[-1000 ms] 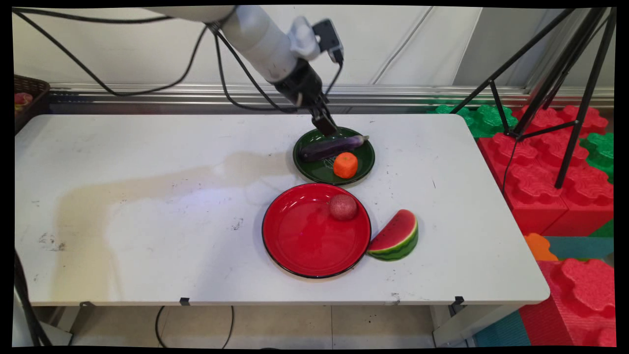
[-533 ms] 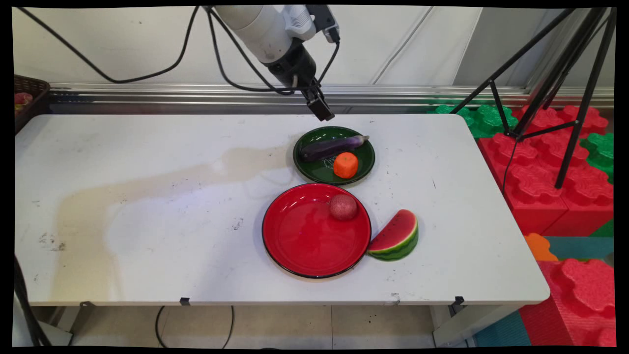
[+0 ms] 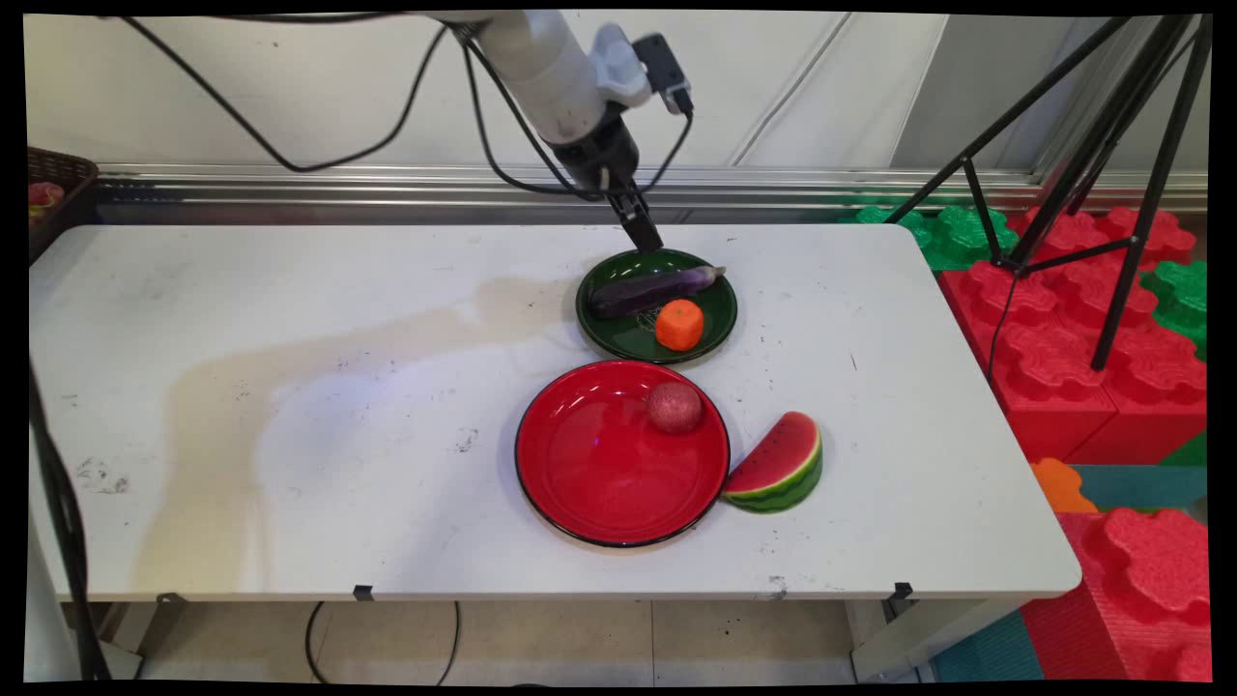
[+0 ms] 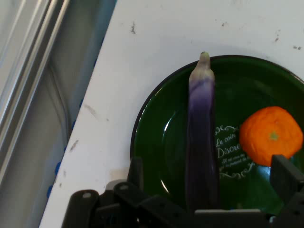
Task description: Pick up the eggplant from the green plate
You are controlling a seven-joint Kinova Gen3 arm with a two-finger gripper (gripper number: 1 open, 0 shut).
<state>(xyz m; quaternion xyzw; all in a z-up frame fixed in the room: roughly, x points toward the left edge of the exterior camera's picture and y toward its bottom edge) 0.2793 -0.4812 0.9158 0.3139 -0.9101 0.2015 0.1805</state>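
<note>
A purple eggplant (image 3: 655,288) (image 4: 202,142) lies across a dark green plate (image 3: 609,324) (image 4: 156,137), with an orange (image 3: 679,325) (image 4: 270,135) beside it on the same plate. My gripper (image 3: 646,238) (image 4: 209,175) hangs a little above the plate's far rim and is open. In the hand view its two fingers (image 4: 136,172) stand wide apart on either side of the eggplant, apart from it and holding nothing.
Nearer the camera a red plate (image 3: 599,474) carries a small reddish fruit (image 3: 675,406). A watermelon slice (image 3: 779,464) lies against that plate's right rim. A dark basket (image 3: 53,188) sits at the table's far left. A tripod (image 3: 1092,164) and foam blocks (image 3: 1073,329) stand to the right.
The gripper lifted away from the green plate, then came back down a little over the plate's far rim. The eggplant and orange have stayed put.
</note>
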